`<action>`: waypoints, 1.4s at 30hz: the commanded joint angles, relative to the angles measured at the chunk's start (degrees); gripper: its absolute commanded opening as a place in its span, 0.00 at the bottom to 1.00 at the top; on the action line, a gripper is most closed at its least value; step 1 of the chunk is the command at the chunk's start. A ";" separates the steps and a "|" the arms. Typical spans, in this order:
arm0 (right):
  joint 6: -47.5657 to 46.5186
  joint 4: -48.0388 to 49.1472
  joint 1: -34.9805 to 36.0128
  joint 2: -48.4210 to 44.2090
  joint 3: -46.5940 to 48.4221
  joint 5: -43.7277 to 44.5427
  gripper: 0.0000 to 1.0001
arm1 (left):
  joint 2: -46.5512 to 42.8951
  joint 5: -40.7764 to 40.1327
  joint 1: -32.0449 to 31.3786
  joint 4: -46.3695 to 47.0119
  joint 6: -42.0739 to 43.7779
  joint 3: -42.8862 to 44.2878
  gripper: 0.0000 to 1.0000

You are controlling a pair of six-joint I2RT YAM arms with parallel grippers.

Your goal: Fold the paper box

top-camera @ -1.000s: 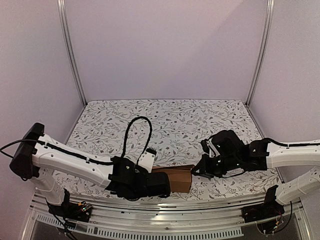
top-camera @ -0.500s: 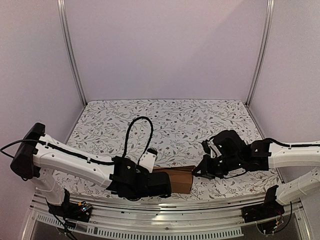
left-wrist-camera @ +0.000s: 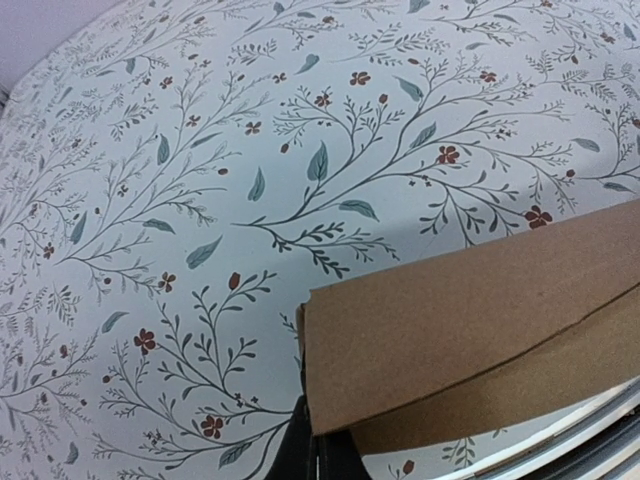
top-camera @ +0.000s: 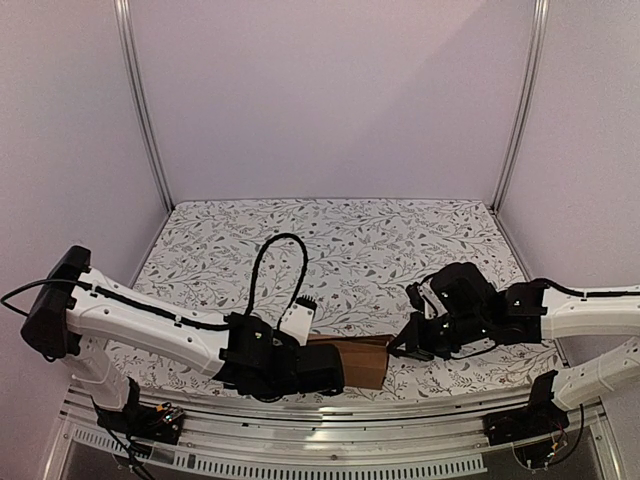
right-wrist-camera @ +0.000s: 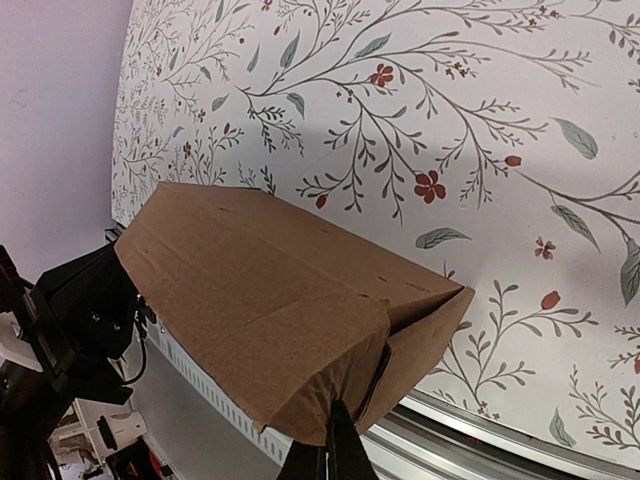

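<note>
Top external: paper box (top-camera: pixel 358 360) sits low centre of frame. Left gripper (left-wrist-camera: pixel 318 452) and right gripper (right-wrist-camera: pixel 335 448) each pinch one end, jaws closed. Brace your left; fold the right end along its crease.

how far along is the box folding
Done: the paper box is already shaped as an oblong carton, not a flat sheet. In hand: the left gripper pinches one end, the right gripper the other end's flap. To do: that end shows a gap in the right wrist view, so it looks unclosed.
</note>
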 commanded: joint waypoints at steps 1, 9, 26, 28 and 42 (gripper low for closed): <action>-1.49 -2.81 0.90 -1.36 -1.00 0.69 0.00 | 3.24 9.51 -1.66 -0.51 0.16 -0.92 0.00; -0.89 -4.01 5.26 -1.64 -2.39 7.82 0.00 | 4.01 9.66 -1.65 -0.88 0.41 -0.01 0.00; 1.43 -12.44 21.12 7.65 5.64 29.76 0.07 | 3.60 9.16 -1.84 -1.46 0.45 1.23 0.00; 1.08 -12.53 21.34 8.28 6.31 30.45 0.15 | 3.69 9.07 -1.82 -1.57 0.50 1.43 0.00; -9.63 -12.35 21.44 -1.70 2.61 28.82 0.59 | 4.50 8.32 -1.91 -2.58 0.84 3.19 0.00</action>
